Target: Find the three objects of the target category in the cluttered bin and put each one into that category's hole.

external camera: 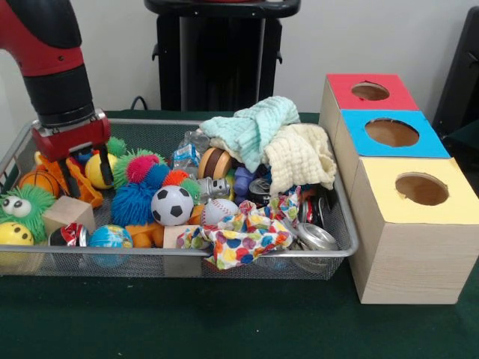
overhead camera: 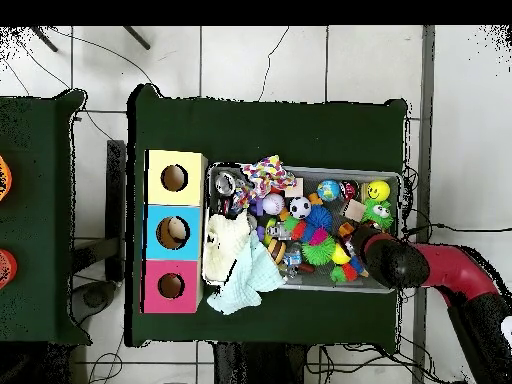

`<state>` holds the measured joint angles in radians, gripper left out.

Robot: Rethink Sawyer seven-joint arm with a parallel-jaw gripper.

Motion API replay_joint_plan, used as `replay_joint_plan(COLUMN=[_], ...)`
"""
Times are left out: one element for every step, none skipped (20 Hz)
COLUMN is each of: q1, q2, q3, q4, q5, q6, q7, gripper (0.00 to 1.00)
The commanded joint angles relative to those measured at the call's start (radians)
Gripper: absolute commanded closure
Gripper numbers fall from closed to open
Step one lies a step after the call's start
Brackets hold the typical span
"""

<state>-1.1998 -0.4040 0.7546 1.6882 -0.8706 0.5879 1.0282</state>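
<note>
A wire-mesh bin [external camera: 224, 254] holds a heap of toys, balls, cloths and cans. Three boxes stand beside it in a row, each with a round hole: red [external camera: 370, 91], blue [external camera: 391, 132] and yellow [external camera: 421, 188]. My gripper [external camera: 88, 176] reaches down into the bin's left end in the front view. It is at a small yellow ball [external camera: 96, 170], right beside an orange plastic toy [external camera: 81, 191]. In the overhead view the gripper [overhead camera: 362, 250] shows over the bin's right part. It is open and holds nothing.
Near the gripper lie a mini basketball [external camera: 39, 181], a wooden cube [external camera: 67, 213], a green fuzzy toy [external camera: 22, 206] and a blue spiky ball [external camera: 135, 202]. A soccer ball [external camera: 172, 205] and baseball [external camera: 218, 211] sit mid-bin. Teal [external camera: 254, 127], cream [external camera: 299, 157] and dotted [external camera: 243, 238] cloths cover the right end.
</note>
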Motion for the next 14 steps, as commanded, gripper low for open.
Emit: replay_joint_plan(q1=[0.038,0.042,0.048,0.052,0.053,0.052,0.047,0.045,0.054,0.053,0.047,0.041,0.039,0.033], q2=[0.078,0.088,0.094,0.096,0.097,0.1,0.103,0.103,0.106,0.101,0.092,0.085,0.076,0.071], q3=[-0.028,-0.032,-0.037,-0.039,-0.041,-0.04,-0.035,-0.034,-0.047,-0.054,-0.056,-0.059,-0.063,-0.063], q4=[-0.117,-0.123,-0.127,-0.129,-0.13,-0.13,-0.129,-0.129,-0.139,-0.138,-0.129,-0.121,-0.115,-0.11], q5=[-0.08,-0.082,-0.082,-0.082,-0.077,-0.072,-0.066,-0.063,-0.065,-0.067,-0.063,-0.059,-0.058,-0.051], q6=[-0.053,-0.057,-0.058,-0.059,-0.054,-0.049,-0.043,-0.038,-0.026,-0.02,-0.017,-0.014,-0.01,-0.003], q7=[-0.095,-0.093,-0.084,-0.08,-0.078,-0.081,-0.09,-0.096,-0.091,-0.09,-0.088,-0.085,-0.079,-0.082], gripper=[0.0,0.0,0.0,0.0,0.0,0.0,0.0,0.0,0.0,0.0,0.0,0.0,0.0,0.0])
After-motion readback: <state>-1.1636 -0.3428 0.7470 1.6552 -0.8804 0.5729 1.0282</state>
